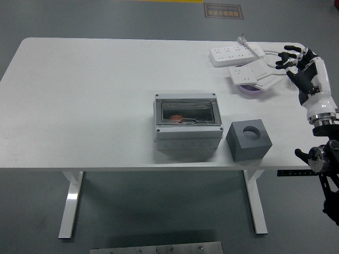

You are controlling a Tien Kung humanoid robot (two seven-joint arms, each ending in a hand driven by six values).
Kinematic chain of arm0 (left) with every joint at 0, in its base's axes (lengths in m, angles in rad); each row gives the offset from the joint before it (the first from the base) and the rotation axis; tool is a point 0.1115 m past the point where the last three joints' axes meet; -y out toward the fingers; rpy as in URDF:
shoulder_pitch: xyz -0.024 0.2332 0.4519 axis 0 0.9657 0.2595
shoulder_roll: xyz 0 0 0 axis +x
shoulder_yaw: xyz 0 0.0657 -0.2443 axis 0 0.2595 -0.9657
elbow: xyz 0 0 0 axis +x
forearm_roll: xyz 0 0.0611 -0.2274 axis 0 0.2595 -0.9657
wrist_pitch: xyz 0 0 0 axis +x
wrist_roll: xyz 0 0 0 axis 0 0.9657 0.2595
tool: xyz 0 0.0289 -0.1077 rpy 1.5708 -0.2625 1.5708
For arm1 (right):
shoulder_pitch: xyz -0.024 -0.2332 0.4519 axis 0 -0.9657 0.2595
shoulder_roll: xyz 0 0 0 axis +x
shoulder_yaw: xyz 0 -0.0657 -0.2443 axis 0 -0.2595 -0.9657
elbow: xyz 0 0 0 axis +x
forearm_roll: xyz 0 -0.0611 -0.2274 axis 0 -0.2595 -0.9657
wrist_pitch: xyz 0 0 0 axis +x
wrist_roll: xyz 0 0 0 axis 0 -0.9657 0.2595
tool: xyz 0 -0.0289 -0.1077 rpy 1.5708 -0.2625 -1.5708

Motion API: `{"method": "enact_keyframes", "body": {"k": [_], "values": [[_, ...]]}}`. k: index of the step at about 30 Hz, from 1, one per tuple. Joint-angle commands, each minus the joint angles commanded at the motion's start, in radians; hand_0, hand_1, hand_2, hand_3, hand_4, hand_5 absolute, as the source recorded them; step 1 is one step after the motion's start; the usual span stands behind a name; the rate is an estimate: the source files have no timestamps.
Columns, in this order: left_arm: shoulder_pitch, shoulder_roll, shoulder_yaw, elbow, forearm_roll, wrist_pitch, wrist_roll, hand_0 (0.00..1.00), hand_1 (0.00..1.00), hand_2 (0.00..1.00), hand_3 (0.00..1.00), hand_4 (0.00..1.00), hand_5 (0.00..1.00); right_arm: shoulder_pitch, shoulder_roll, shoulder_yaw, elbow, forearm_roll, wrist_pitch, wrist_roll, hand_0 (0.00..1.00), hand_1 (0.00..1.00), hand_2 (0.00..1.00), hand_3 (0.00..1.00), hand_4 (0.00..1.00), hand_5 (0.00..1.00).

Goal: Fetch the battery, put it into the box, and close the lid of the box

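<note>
While the box (pixel 187 123) sits mid-tabletop (pixel 85 100) with its clear lid down and something orange, probably the battery (pixel 177 117), inside, the right hand (pixel 297 62) hovers at 2 o'clock, fingers loosely spread, empty.

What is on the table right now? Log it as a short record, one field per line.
box: grey box mid-table near the front edge, clear lid down, something orange inside
block: grey cube with round hole on top, right of the box
power strips: white strips at far right
right hand: right hand over the table's far right edge, fingers spread, holding nothing
left hand: not in view
</note>
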Motion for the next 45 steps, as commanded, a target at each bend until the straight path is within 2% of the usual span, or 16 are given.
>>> {"method": "enact_keyframes", "body": {"k": [1,6,7,12,13,18,19,24,25,35,42,43,45], "values": [[-0.001,0.001,0.004,0.000,-0.008,0.002,-0.003,0.632,0.698,0.573,0.541,0.500,0.002,-0.001,-0.002,0.000,0.001,0.000,0.002,-0.003,0.569,0.478,0.504,0.526,0.664,0.200],[-0.005,0.007,0.021,0.003,-0.042,0.010,-0.016,0.632,0.698,0.573,0.541,0.500,0.002,-0.003,-0.010,-0.005,0.003,-0.001,0.014,-0.018,0.569,0.478,0.504,0.526,0.664,0.200],[-0.006,0.009,0.025,0.003,-0.049,0.012,-0.019,0.632,0.698,0.573,0.541,0.500,0.002,-0.003,-0.013,-0.009,0.004,-0.003,0.016,-0.022,0.587,0.565,0.567,0.566,0.655,0.088],[-0.008,0.014,0.037,0.005,-0.069,0.014,-0.027,0.632,0.698,0.573,0.541,0.500,0.002,-0.007,-0.027,-0.024,0.011,-0.016,0.017,-0.033,0.587,0.565,0.567,0.566,0.655,0.088],[-0.008,0.014,0.038,0.005,-0.072,0.014,-0.028,0.632,0.698,0.573,0.541,0.500,0.002,-0.008,-0.029,-0.026,0.013,-0.019,0.016,-0.033,0.569,0.606,0.601,0.614,0.672,0.087],[-0.003,0.018,0.045,0.005,-0.083,0.015,-0.031,0.632,0.698,0.573,0.541,0.500,0.002,-0.014,-0.033,-0.038,0.026,-0.027,0.015,-0.035,0.569,0.606,0.601,0.614,0.672,0.087],[-0.002,0.020,0.047,0.004,-0.085,0.015,-0.031,0.632,0.698,0.573,0.541,0.500,0.002,-0.016,-0.033,-0.039,0.028,-0.028,0.016,-0.036,0.521,0.612,0.627,0.723,0.678,0.040],[0.000,0.025,0.053,0.004,-0.095,0.014,-0.034,0.632,0.698,0.573,0.541,0.500,0.002,-0.030,-0.031,-0.047,0.034,-0.030,0.020,-0.040,0.521,0.612,0.627,0.723,0.678,0.040],[0.000,0.027,0.054,0.004,-0.095,0.013,-0.034,0.632,0.698,0.573,0.541,0.500,0.002,-0.034,-0.031,-0.048,0.035,-0.030,0.022,-0.042,0.495,0.612,0.632,0.737,0.662,0.010],[-0.003,0.037,0.051,0.005,-0.092,0.009,-0.035,0.632,0.698,0.573,0.541,0.500,0.002,-0.040,-0.038,-0.050,0.037,-0.021,0.023,-0.048,0.499,0.613,0.635,0.736,0.678,0.015],[-0.002,0.028,0.059,0.007,-0.110,0.014,-0.039,0.632,0.698,0.573,0.541,0.500,0.002,-0.038,-0.049,-0.040,0.040,-0.015,0.014,-0.054,0.477,0.609,0.629,0.727,0.671,0.002],[-0.002,0.026,0.061,0.007,-0.113,0.014,-0.040,0.632,0.698,0.573,0.541,0.500,0.002,-0.036,-0.050,-0.040,0.040,-0.017,0.010,-0.058,0.481,0.524,0.545,0.643,0.666,0.005],[-0.001,0.023,0.063,0.007,-0.118,0.015,-0.041,0.632,0.698,0.573,0.541,0.500,0.002,-0.032,-0.052,-0.040,0.038,-0.022,0.004,-0.066,0.481,0.524,0.545,0.643,0.666,0.005]]}}
